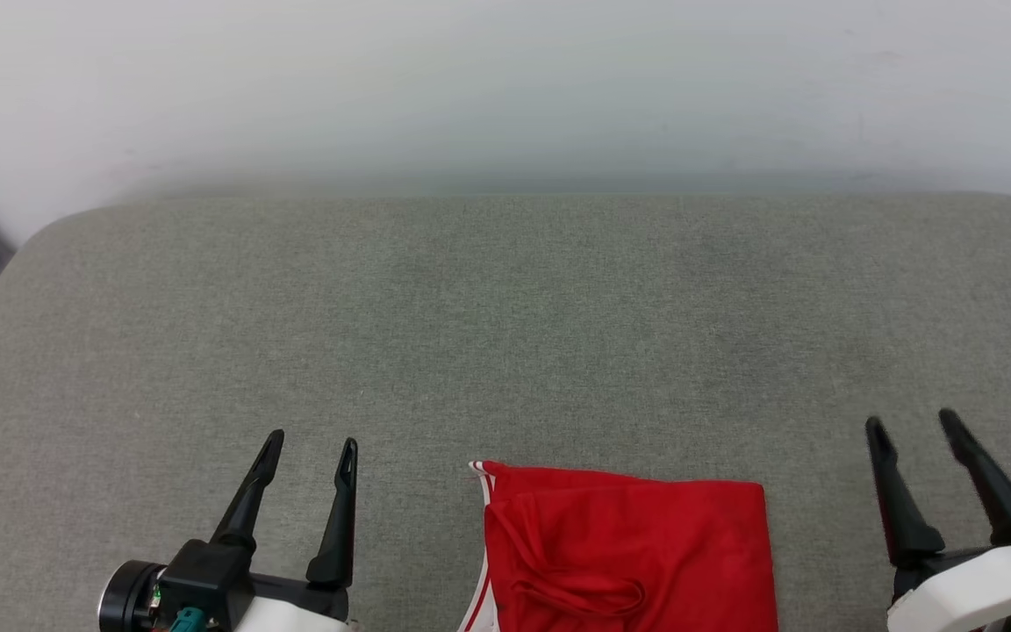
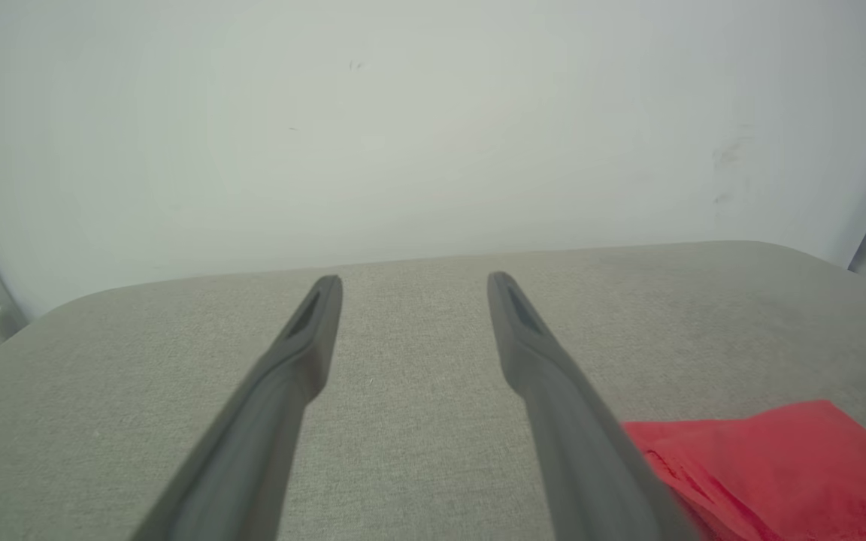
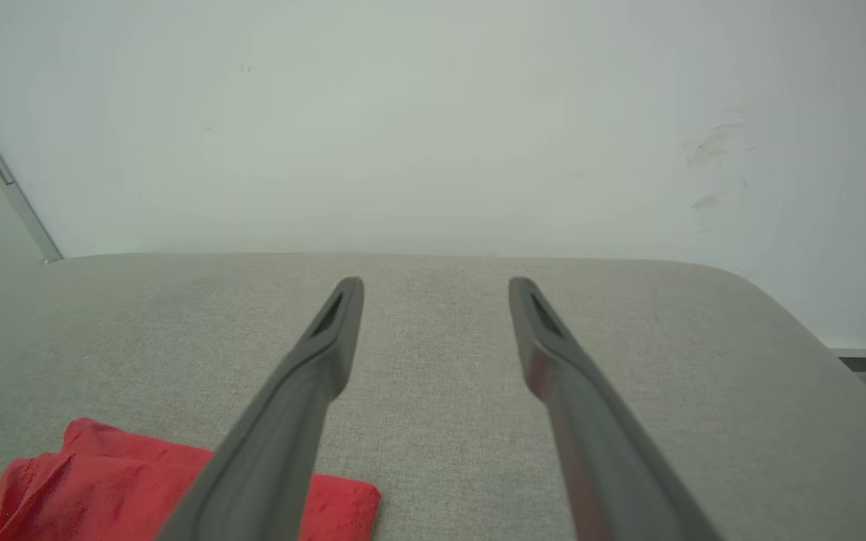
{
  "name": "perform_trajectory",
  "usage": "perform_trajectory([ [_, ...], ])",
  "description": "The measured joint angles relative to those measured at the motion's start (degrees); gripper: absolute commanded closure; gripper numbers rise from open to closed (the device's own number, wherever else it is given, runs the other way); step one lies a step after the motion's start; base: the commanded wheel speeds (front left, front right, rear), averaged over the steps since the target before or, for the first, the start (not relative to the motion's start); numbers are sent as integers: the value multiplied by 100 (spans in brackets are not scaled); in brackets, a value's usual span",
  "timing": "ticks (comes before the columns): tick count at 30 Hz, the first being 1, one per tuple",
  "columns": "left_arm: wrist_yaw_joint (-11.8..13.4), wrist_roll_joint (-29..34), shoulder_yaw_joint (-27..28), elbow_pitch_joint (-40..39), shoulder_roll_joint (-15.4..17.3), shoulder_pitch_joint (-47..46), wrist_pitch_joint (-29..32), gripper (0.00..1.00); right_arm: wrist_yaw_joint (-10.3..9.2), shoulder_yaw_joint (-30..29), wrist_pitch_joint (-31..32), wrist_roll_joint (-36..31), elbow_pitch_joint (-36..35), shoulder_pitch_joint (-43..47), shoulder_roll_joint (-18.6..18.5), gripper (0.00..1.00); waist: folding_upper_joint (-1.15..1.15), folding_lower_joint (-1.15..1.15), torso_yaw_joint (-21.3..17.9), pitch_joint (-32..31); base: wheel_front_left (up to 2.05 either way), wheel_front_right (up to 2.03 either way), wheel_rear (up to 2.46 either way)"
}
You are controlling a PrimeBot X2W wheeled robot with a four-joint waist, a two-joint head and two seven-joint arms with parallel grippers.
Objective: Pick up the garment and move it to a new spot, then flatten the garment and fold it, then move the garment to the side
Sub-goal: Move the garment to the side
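Both my claws stand open and empty, left claw [image 1: 312,439] and right claw [image 1: 911,420]. The garment [image 1: 628,544] lies folded between them, near the grey bench's [image 1: 505,307] front edge. It looks soft, light and limp, so I'd pinch a folded edge through all layers. The head view shows its striped trim [image 1: 485,491]; each wrist view catches a plain red corner.

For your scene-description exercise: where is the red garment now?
In the head view, the garment lies on the grey surface at bottom centre, between the left claw and right claw.
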Motion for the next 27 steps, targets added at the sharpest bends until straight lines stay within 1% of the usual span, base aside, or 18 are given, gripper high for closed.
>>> perform_trajectory([
  [1,0,0,2,-20,-2,-10,1,0,1,47,226,56,0,34,-56,0,0,0,7,17,0,0,0],
  [2,0,0,2,-20,-2,-10,1,0,1,47,226,56,0,34,-56,0,0,0,7,17,0,0,0],
  [3,0,-37,-13,-92,-5,-66,0,0,0,211,1408,453,-4,76,-304,0,0,0,51,100,0,0,0],
  [5,0,-41,-32,-103,-8,-86,0,0,0,282,2050,668,-32,90,-397,0,0,0,78,149,0,0,0],
  [8,0,-41,-42,-101,-11,-135,1,0,0,312,3050,1022,-40,107,-387,0,0,0,127,244,0,0,0],
  [11,0,-40,-88,-91,-15,-211,1,0,0,363,3723,1115,-24,100,-430,0,0,0,206,354,0,0,0],
  [14,0,-34,-137,-76,-21,-284,1,0,0,436,4094,1248,135,58,-389,0,0,0,308,470,0,0,0],
  [19,0,-15,-218,-55,-26,-387,1,0,0,502,4339,1270,583,-139,-294,0,0,0,501,655,0,0,0],
  [27,0,0,-292,-36,-31,-492,0,0,-1,650,4297,1077,1178,-428,-207,0,0,0,753,873,0,0,0],
])
